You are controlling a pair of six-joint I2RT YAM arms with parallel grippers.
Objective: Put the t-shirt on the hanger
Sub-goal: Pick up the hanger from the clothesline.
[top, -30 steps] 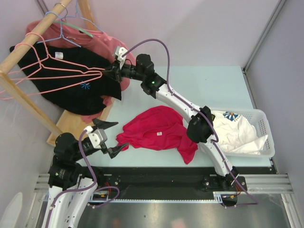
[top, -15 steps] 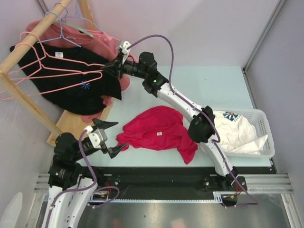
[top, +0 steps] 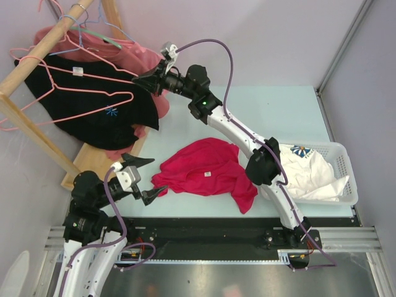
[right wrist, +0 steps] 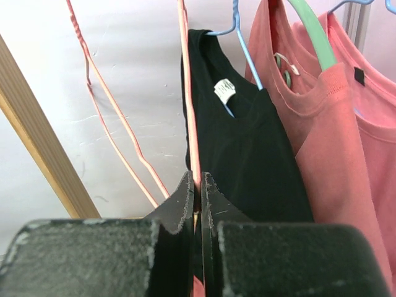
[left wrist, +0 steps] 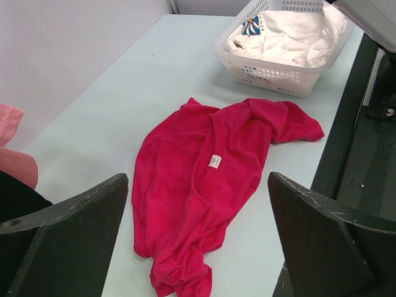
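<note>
The t-shirt lies crumpled on the bench near the front edge, label up, with nothing holding it. The left gripper hovers just beside its left edge with its jaws spread wide and empty. To the right stands a basket of white clothing. At the far left, by the wooden rack, the right gripper is clenched on the thin wire of the pink hanger, in front of a black shirt.

The step in hand looks like fetching the hanger; the shirt itself is not yet started. The next move likely calls for lifting the hook clear of the rail without snagging the black shirt, then bringing it down to the bench.

Counted: two arms, one basket, one red shirt, one black, two salmon shirts, two blue hangers and one green hanger. I cannot tell whether the pink wire farther left is a second pink hanger.
</note>
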